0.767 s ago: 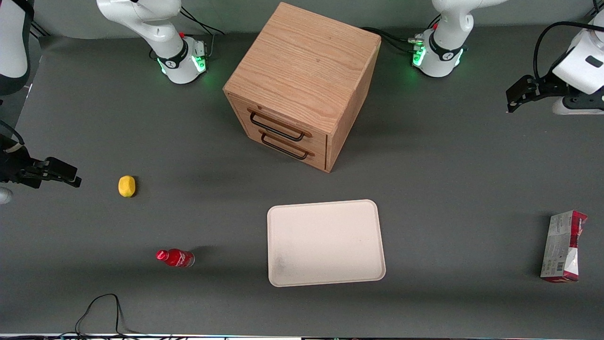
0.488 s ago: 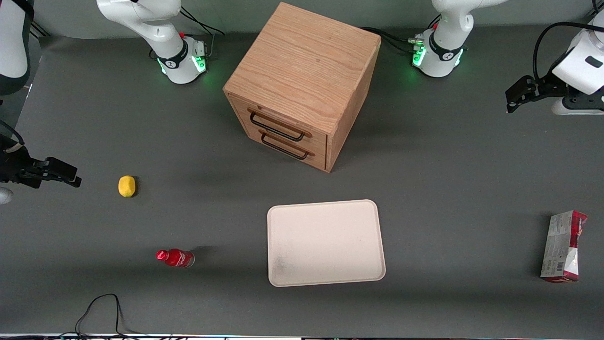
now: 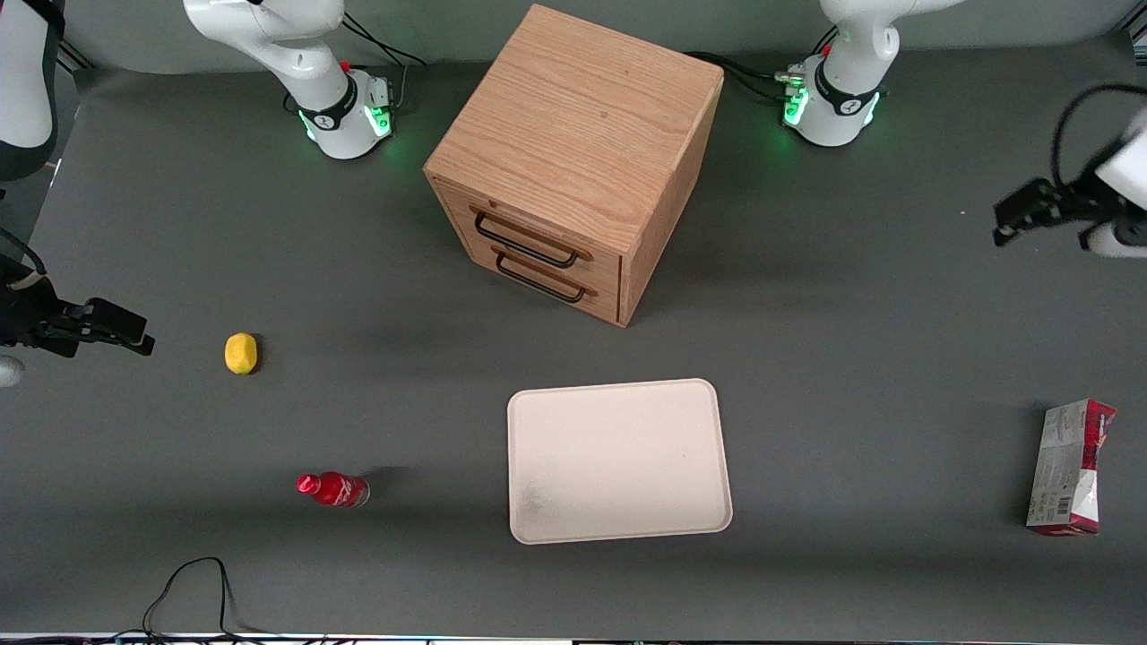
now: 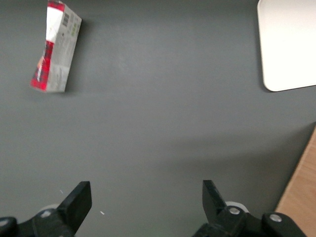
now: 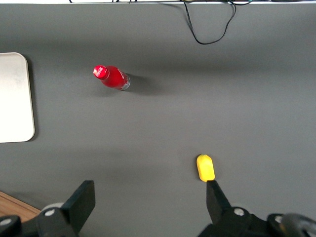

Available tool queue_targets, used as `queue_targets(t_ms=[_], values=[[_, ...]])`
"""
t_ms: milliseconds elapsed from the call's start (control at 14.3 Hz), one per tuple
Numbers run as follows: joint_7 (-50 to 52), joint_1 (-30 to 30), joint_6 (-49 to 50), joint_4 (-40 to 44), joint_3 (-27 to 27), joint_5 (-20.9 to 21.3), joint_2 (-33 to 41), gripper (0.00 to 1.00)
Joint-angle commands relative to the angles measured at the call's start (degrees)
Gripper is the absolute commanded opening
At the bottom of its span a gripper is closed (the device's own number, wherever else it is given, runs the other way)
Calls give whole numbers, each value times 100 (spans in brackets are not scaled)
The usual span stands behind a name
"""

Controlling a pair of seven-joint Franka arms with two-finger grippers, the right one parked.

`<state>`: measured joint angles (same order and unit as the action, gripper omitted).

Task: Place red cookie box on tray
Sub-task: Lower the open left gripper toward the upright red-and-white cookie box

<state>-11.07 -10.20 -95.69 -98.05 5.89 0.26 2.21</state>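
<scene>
Well, the gripper (image 4: 143, 200) hangs with fingers spread wide and empty, high above the table; the red cookie box (image 3: 1070, 468) lies at four o'clock, toward the working arm's end, well apart from the tray (image 3: 618, 460); best to descend square across its narrow sides.

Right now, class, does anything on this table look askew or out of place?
The flat red cookie box lies off the cream-white tray, toward the working arm's end. The wooden cabinet sits skewed. The open gripper hovers above bare table.
</scene>
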Motion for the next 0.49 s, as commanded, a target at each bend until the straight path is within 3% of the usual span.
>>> queue_targets(t_ms=[0, 419], values=[[-1148, 97, 16, 1364, -552, -34, -1473, 100], [-3091, 177, -1557, 2244, -1511, -166, -3188, 100]])
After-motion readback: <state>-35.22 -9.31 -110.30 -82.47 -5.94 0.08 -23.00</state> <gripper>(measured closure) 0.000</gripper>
